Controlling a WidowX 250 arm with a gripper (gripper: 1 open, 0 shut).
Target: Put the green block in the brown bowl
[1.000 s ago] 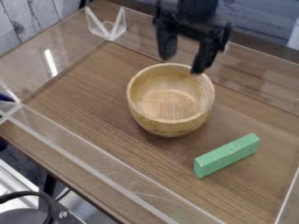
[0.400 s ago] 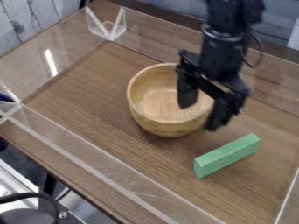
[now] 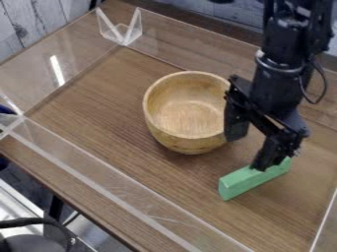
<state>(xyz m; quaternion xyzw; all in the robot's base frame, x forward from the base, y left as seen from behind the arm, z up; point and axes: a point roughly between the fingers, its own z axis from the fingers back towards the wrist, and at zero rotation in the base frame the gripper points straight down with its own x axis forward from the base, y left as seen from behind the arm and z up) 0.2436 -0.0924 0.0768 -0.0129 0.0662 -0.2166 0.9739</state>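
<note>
The green block [image 3: 245, 181] lies flat on the wooden table at the lower right, a bright green bar slanting up to the right. My black gripper [image 3: 258, 138] points straight down right above it, open, with nothing between its fingers; one fingertip [image 3: 279, 157] hides the block's upper right end. Left of the gripper sits the brown bowl [image 3: 192, 111], a round light wooden bowl with thick walls, empty inside. The other finger hangs just beside the bowl's right rim.
Clear acrylic walls [image 3: 79, 148] fence the wooden table [image 3: 105, 98] on the left and front. A small clear plastic stand [image 3: 118, 27] sits at the back left corner.
The gripper has travelled from behind the bowl to the lower right and come down over the green block, rolling its fingers as it went. It stayed open. Bowl and block have not moved.
</note>
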